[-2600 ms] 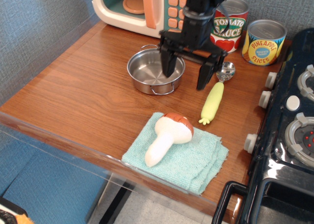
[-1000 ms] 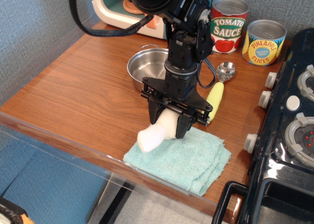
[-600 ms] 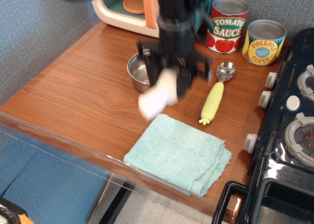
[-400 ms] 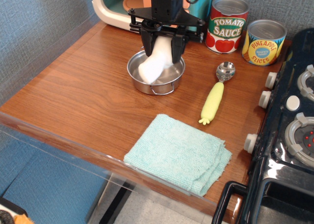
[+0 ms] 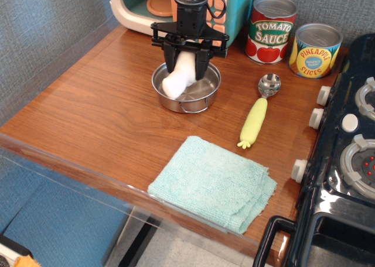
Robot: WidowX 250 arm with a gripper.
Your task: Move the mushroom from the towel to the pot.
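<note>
Arm links descend nearly vertical from the top edge of the view, in front of the toy microwave at the back left corner of the wooden counter, and end in the gripper pointing straight down over the pot. The black fingers are clamped on the mushroom, one on either side of its upper part, so the cap is hidden between them and only the cream-white stem shows. The stem hangs down and slightly toward the left edge, its rounded tip inside the rim of the pot on the left side; whether it touches the bottom cannot be told. The pot stands toward the back of the counter, its near wire handle facing the front edge. The towel lies flat and bare at the front edge, toward the right front corner, well apart from the pot. Between them, nearer the right edge, lies the yellow-handled scoop with its metal bowl pointing back. Along the back edge to the right stand a tomato sauce can and a pineapple can, and the dark toy stove lines the right edge.
</note>
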